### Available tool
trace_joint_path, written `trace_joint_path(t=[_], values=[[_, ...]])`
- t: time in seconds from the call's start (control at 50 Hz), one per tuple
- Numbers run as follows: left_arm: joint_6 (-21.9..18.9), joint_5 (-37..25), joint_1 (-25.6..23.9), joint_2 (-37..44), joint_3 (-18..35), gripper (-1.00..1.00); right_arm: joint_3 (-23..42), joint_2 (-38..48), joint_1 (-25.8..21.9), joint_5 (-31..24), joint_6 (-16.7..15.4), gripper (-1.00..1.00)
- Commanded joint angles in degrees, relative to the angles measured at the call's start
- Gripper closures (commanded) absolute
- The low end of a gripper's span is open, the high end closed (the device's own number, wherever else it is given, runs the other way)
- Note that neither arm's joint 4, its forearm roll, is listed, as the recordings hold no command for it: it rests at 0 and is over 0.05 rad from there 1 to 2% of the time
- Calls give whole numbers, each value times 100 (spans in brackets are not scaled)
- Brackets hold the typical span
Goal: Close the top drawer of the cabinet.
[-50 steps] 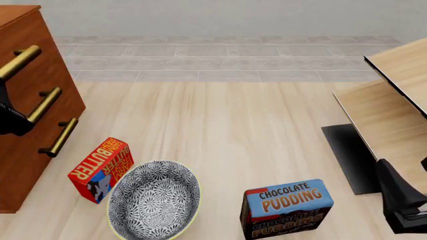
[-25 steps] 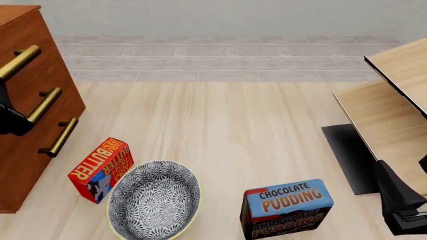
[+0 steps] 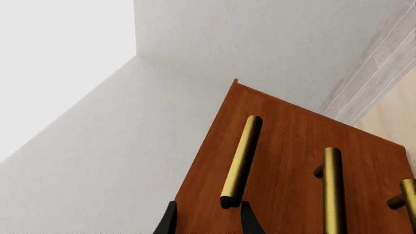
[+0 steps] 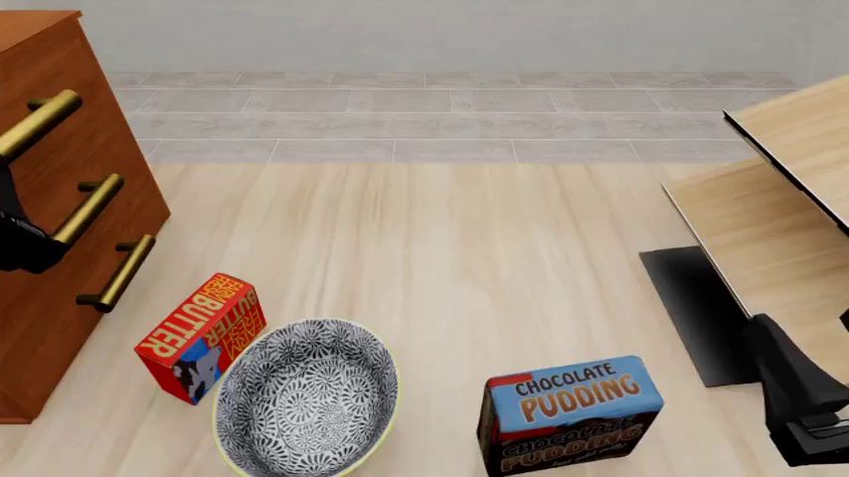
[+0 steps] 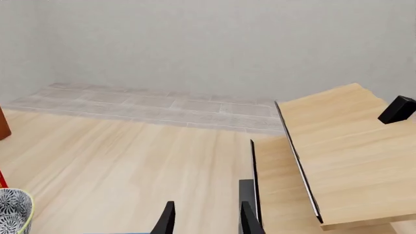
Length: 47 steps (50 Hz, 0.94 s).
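The cabinet (image 4: 60, 209) is seen at the left edge of the front view as a reddish-brown wooden body with a smooth, flat front carrying three brass bar handles stacked one above another. The top drawer (image 4: 40, 70) is identified by the uppermost handle (image 4: 38, 123); no gap between its front and the fronts below can be made out, so whether it is fully shut cannot be told. The left claw (image 3: 206, 220) is positioned directly before the cabinet front, with the near end of the top handle just beyond its dark fingertips (image 3: 167, 223). The fingers are held slightly apart with nothing between them. In the front view only a dark part of the left arm is shown against the cabinet. The right claw (image 5: 206, 219) is located well apart from the cabinet, beside the pale wood furniture (image 5: 344, 146); its fingers are likewise parted and empty. On the tabletop (image 4: 464, 258), between the two claws, a butter box (image 4: 199, 336), a patterned bowl (image 4: 305, 397) and a chocolate pudding box (image 4: 571, 412) are placed.
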State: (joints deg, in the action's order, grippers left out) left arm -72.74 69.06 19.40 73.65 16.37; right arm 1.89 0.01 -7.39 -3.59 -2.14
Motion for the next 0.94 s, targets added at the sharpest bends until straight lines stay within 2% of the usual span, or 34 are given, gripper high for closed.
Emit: trace_joint_path(t=[0.02,0.44,0.52,0.94], values=[[136,83,314,-157,-95,-100,170,0,89,-103,-60,-100],[234,83,348,-313,-177,-100,554,0,197,-379,-119,-100],[385,82,339,-292,-204,-100,605,0,183,-427,-125,-100],[312,82,233,-73,-301,-100,791,0,92,-563,-141,-100]])
